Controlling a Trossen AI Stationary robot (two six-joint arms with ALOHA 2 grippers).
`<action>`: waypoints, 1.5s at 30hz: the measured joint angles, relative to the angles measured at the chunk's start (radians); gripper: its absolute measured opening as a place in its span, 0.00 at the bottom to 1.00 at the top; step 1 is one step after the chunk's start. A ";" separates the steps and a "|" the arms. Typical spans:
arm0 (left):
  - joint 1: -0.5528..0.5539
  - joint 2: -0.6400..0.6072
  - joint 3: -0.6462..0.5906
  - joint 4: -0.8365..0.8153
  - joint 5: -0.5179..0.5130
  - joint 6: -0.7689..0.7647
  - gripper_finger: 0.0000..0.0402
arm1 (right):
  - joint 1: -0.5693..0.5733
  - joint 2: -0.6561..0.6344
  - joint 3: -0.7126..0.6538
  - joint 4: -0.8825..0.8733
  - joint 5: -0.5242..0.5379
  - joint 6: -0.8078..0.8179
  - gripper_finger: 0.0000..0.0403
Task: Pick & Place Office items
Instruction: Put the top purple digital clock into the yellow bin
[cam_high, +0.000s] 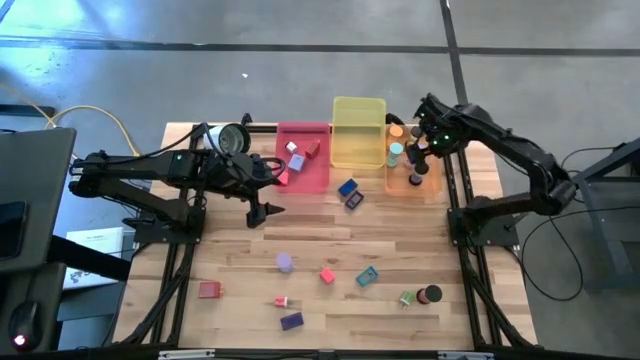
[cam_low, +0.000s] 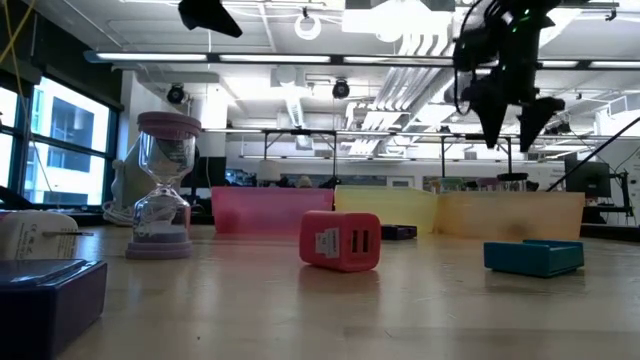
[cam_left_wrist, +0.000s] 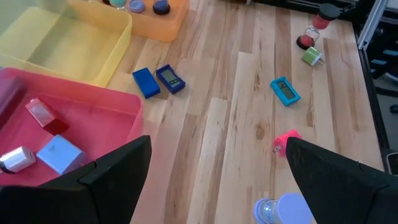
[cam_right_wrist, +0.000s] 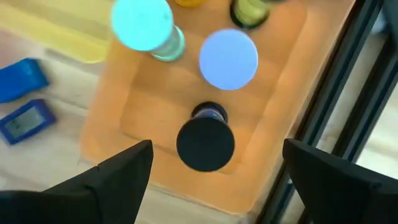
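Observation:
My right gripper (cam_right_wrist: 211, 180) hangs open, pointing down over the orange tray (cam_high: 413, 185) at the far right. Straight below it a black-topped hourglass piece (cam_right_wrist: 205, 144) stands upright on the tray floor, untouched. A teal-topped piece (cam_right_wrist: 142, 23) and a lavender-topped piece (cam_right_wrist: 228, 59) stand beside it. My left gripper (cam_left_wrist: 217, 180) waits open above the table's middle (cam_high: 264, 211), holding nothing. Loose items lie on the near half: a lavender hourglass (cam_high: 285, 262), a red block (cam_high: 327, 275), a teal block (cam_high: 367, 277) and a purple block (cam_high: 291, 321).
A pink tray (cam_high: 303, 165) with several small blocks and a yellow tray (cam_high: 358, 145) stand left of the orange one. Two blue blocks (cam_high: 350, 193) lie just in front of them. A round silver object (cam_high: 233, 137) sits at the far left. Dark frame rails (cam_high: 455, 190) run along the right edge.

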 joint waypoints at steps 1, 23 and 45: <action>0.000 0.000 0.000 0.000 0.000 -0.010 0.90 | 0.005 -0.015 0.009 0.000 -0.003 -0.025 0.86; -0.096 0.000 0.000 0.000 -0.002 -0.095 0.90 | 0.391 -0.114 0.042 0.208 -0.251 -0.270 0.86; -0.201 0.000 0.000 -0.001 -0.001 -0.152 0.90 | 0.700 0.266 0.042 0.554 0.020 -0.662 0.86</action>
